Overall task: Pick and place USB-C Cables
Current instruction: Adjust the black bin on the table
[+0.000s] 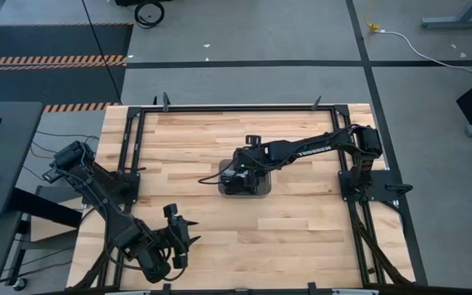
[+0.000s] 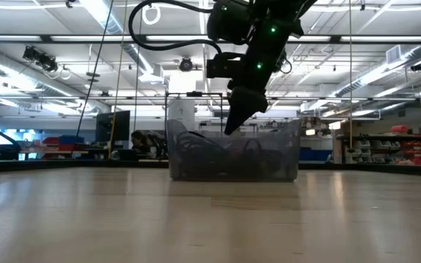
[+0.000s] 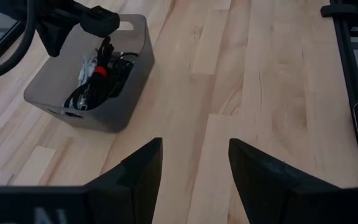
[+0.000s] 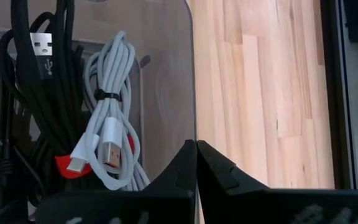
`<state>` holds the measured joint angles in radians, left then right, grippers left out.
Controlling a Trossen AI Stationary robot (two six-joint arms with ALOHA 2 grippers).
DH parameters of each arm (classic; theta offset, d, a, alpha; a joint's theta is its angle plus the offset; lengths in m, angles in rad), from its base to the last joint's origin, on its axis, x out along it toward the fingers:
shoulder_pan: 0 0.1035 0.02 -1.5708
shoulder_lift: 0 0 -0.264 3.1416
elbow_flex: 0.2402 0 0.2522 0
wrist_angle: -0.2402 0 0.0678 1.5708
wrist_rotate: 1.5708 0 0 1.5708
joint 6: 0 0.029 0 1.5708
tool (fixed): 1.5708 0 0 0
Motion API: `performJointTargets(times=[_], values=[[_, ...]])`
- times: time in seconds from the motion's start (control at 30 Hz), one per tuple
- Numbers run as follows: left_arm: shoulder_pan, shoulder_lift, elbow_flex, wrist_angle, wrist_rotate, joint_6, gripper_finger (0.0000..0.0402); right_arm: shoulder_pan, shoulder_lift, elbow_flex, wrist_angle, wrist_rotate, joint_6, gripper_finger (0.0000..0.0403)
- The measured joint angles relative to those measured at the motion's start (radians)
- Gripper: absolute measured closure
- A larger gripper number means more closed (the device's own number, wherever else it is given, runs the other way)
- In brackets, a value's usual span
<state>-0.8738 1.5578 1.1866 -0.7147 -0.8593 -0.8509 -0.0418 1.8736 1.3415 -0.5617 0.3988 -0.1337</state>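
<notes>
Right gripper (image 4: 196, 163), fingers pressed together and holding nothing, hangs over the grey tray (image 1: 260, 190) at mid-table. Left gripper (image 3: 194, 168), parted and empty, waits near the table's front-left corner. USB-C Cables (image 4: 107, 121) lie coiled inside the tray.

Bare wooden table (image 1: 301, 229) is seen on every side of the grey tray (image 1: 259, 190), which stands alone near the middle. The tray's opening is largely covered from above by the right gripper (image 2: 234, 126), whose closed fingers are lowered over its rim; the right arm (image 1: 318, 149) spans the boards between the tray and the table's right edge. Inside, the floor is crowded with black and white cables (image 4: 104, 155), little bare floor being seen. The left gripper (image 3: 194, 163), fingers parted, is held over the near left corner, with clear boards between it and the tray. A black frame (image 1: 220, 109) runs along the table's edges.
</notes>
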Motion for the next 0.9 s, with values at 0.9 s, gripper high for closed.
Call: performJointTargets(times=[0.9], values=[[0.000,0.000,0.000,0.004,0.000,-0.003,0.0209,0.001,0.000,-0.002,0.013,0.045,-0.050,0.0399]])
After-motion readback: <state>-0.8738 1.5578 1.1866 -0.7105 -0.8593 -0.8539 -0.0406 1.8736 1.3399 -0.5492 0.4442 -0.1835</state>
